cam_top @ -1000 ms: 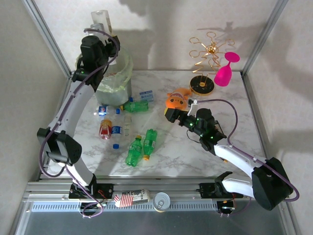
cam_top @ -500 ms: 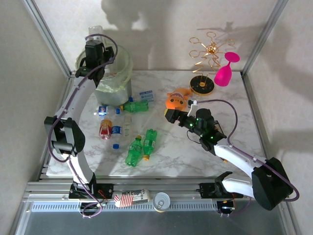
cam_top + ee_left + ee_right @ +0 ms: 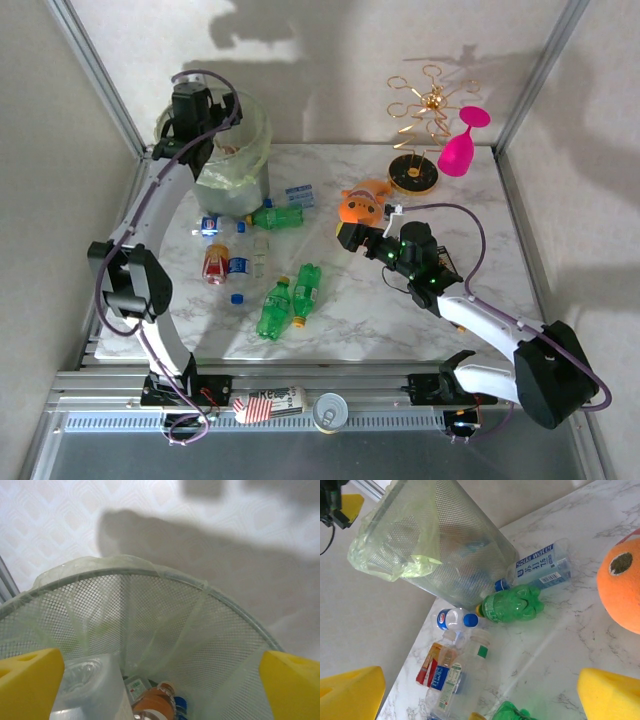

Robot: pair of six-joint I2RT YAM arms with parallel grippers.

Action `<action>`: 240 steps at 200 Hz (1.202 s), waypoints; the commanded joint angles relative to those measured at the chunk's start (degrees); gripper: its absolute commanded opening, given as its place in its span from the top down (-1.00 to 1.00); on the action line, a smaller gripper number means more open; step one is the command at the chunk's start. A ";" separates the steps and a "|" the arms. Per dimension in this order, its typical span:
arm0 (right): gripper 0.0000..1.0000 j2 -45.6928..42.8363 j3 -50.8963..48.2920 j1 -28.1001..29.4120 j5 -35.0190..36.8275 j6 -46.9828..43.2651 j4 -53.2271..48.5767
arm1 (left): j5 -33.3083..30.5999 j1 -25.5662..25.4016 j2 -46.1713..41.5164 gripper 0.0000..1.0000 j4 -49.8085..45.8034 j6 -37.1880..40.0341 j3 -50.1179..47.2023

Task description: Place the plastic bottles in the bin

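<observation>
your left gripper [image 3: 160, 677] hangs over the bin [image 3: 243, 168], pads spread wide, pinching nothing. inside its pale green liner lie a clear bottle [image 3: 93, 686] and an orange-tinted bottle [image 3: 157, 701]. your right gripper [image 3: 349, 236] is spread too, with green bottles [image 3: 274, 308] loose on the marble table [image 3: 360, 322].

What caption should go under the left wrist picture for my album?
Left arm's open fingers hover above the bag-lined bin, bottles already inside.
</observation>
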 commanded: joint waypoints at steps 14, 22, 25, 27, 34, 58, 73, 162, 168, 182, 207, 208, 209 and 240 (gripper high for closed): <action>-0.98 2.27 0.18 0.74 0.13 1.26 -0.25 | 7.28 -1.55 -9.07 -0.99 6.73 -7.37 -6.85; -0.98 2.88 0.53 1.11 0.14 1.37 -0.67 | 8.65 -2.65 -10.92 -0.99 9.21 -8.70 -9.80; -0.97 3.09 0.60 1.37 0.17 1.45 -0.83 | 9.06 -3.01 -11.72 -0.99 10.14 -9.22 -10.95; -0.97 3.30 0.65 1.54 0.15 1.50 -0.93 | 9.33 -3.27 -12.10 -0.99 10.81 -9.42 -11.73; -0.98 3.90 0.77 2.03 0.11 1.59 -1.12 | 10.01 -4.27 -13.75 -0.99 12.82 -10.55 -14.48; -0.97 6.00 1.70 4.63 0.75 1.97 -2.99 | 11.45 -8.82 -18.21 -0.99 18.72 -13.02 -23.10; -0.98 7.54 2.71 6.64 1.98 1.62 -5.21 | 11.59 -12.10 -19.94 -0.99 20.72 -13.30 -27.39; -0.97 21.20 10.06 17.00 5.11 3.52 -14.22 | 7.68 -22.16 -25.43 -0.99 29.66 -17.60 -47.10; -0.97 22.21 10.77 17.21 5.24 3.75 -14.59 | 7.20 -22.44 -25.51 -0.99 29.93 -17.78 -48.05; -0.96 24.52 12.29 17.54 5.26 4.53 -15.35 | 6.68 -22.73 -25.83 -0.99 31.30 -18.29 -50.67; -0.94 28.11 14.41 17.53 5.24 6.34 -15.85 | 5.98 -22.77 -26.90 -0.99 34.56 -19.92 -56.02; -0.94 28.25 14.45 17.55 5.21 6.41 -15.89 | 5.95 -22.75 -26.96 -0.99 34.56 -19.98 -56.12; -0.94 28.36 14.56 17.56 5.24 6.48 -15.91 | 5.94 -22.74 -26.99 -0.99 34.60 -19.96 -56.30; -0.91 32.22 17.02 17.54 5.09 7.51 -16.28 | 3.53 -22.73 -28.66 -0.99 35.03 -20.46 -60.57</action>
